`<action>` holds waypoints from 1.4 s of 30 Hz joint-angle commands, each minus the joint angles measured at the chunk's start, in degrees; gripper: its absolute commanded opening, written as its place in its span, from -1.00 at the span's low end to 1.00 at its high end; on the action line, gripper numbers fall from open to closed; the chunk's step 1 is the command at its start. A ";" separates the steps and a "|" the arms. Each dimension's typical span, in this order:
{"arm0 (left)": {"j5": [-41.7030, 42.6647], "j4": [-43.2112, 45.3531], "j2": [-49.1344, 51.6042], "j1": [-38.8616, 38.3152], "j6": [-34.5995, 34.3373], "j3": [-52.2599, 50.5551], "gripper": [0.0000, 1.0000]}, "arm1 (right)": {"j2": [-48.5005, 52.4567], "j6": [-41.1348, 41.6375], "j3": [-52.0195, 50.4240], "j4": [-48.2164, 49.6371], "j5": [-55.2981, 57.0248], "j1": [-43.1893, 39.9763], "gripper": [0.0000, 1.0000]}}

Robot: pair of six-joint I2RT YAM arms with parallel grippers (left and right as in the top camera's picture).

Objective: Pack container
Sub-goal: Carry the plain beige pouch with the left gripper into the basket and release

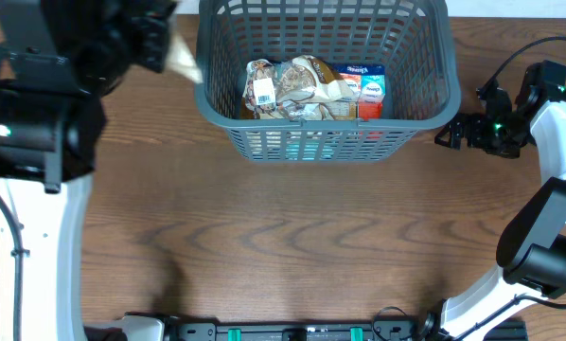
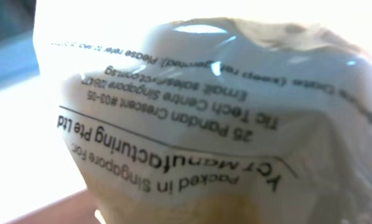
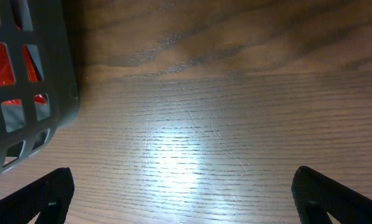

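Packing at a late stage, one item in transit. The left gripper (image 1: 163, 49), upper left of the overhead frame, carries a pale printed packet (image 1: 182, 60). Its fingers are hidden, but the packet hangs clear of the table and fills the left wrist view (image 2: 223, 124), so a closed grasp on it is inferred. The packet's free end touches or just overlaps the left rim of the dark grey basket (image 1: 321, 137), at upper centre. Inside the basket lie brown-and-white packets (image 1: 292, 90) and, at their right, a blue-and-white packet (image 1: 370, 90) with red. No loose packets show on the wooden table (image 1: 283, 246), so the held packet appears to be the last one left to place. The left arm reaches in from the left edge, wrist raised beside the rim. The right gripper (image 1: 447, 134) sits low just right of the basket, pointing towards it, with its jaws spread wide and empty over bare wood (image 3: 186, 199). The basket's corner (image 3: 24, 93) fills the upper left of that view.
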 commanded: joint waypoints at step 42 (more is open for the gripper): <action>10.51 6.88 35.74 -22.47 27.12 0.39 0.97 | -0.17 -0.09 -0.04 -2.23 -0.50 0.22 0.99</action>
